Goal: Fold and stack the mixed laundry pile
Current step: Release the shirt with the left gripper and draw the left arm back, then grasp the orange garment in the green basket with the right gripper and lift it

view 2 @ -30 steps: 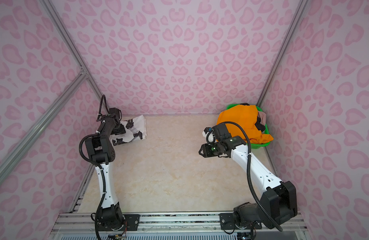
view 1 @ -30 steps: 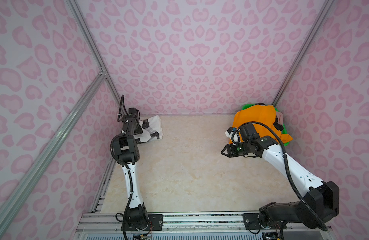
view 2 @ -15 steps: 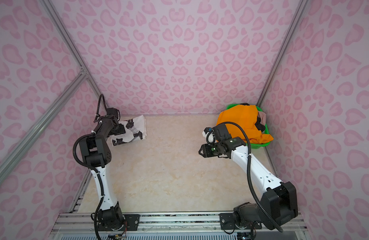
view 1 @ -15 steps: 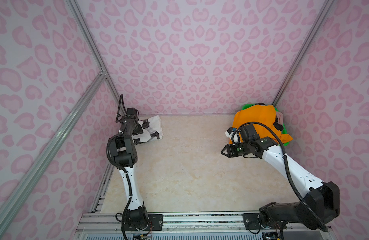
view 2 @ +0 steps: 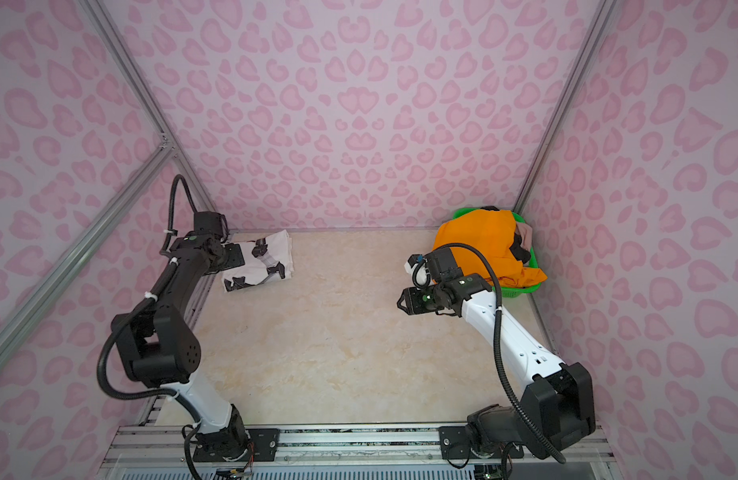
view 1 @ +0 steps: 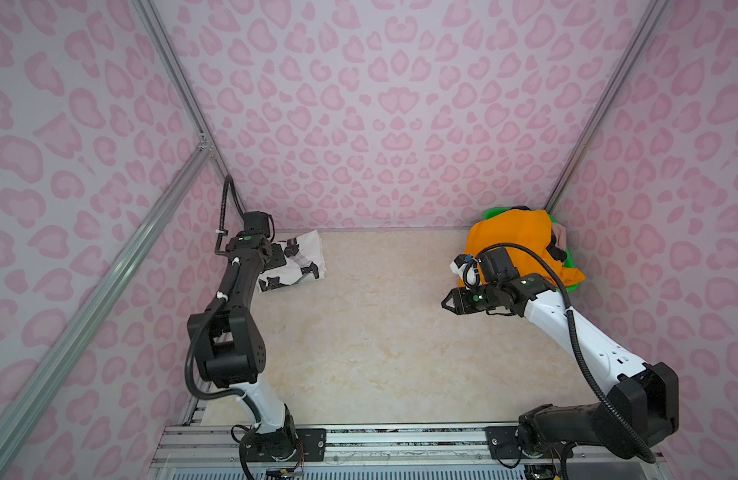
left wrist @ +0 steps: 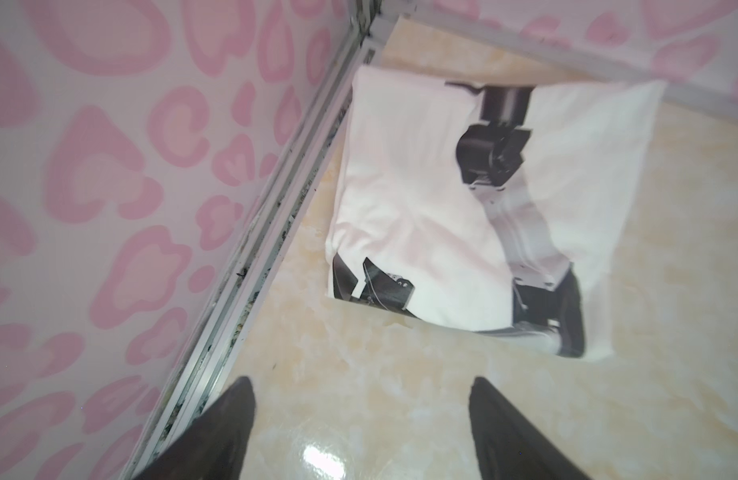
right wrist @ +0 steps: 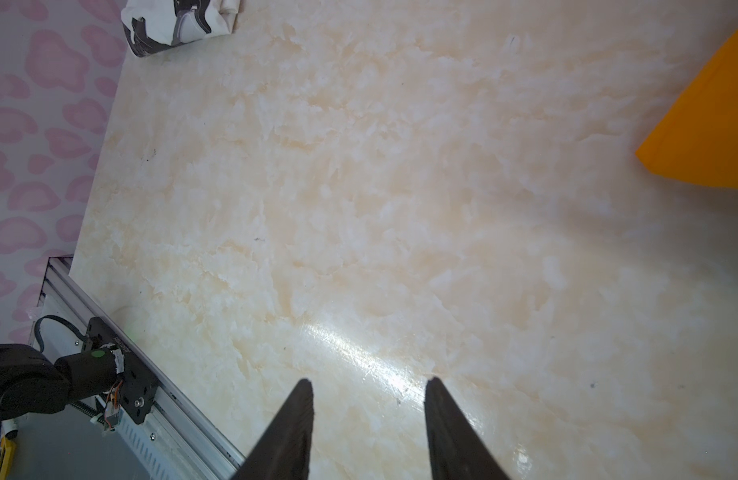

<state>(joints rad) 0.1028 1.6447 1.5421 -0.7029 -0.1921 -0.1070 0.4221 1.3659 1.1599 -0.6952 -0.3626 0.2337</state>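
White cotton T-shirt with black print (view 1: 294, 262): folded into a compact rectangle. It lies flat on the beige marbled tabletop (view 1: 380, 332) in the far-left corner, free of both arms.
Left gripper (left wrist: 361, 386): released. Its jaws are spread wide over bare tabletop with nothing between them, and the shirt lies just beyond the fingertips without touching them.
Change, left arm: over the last second the elbow has swung back toward the near left. The wrist has stayed beside the shirt and the jaw spread is unaltered. You appear to be backing away from a finished fold.
Right gripper (right wrist: 369, 384): partly spread and empty, hovering over bare tabletop just left of the basket. It has not moved in that second.
Bright orange drawstring shorts (view 1: 521, 237): draped over the green plastic mesh basket (view 1: 573, 284) at the far right, spilling past its near rim.
Black knit piece (view 1: 553, 248) and beige-pink piece (view 1: 560, 233): both show at the shorts' right edge, inside the basket.
Meaning for the task: one garment looks done and three remain. Your next pick is probably the shorts, which lie nearest the right gripper.
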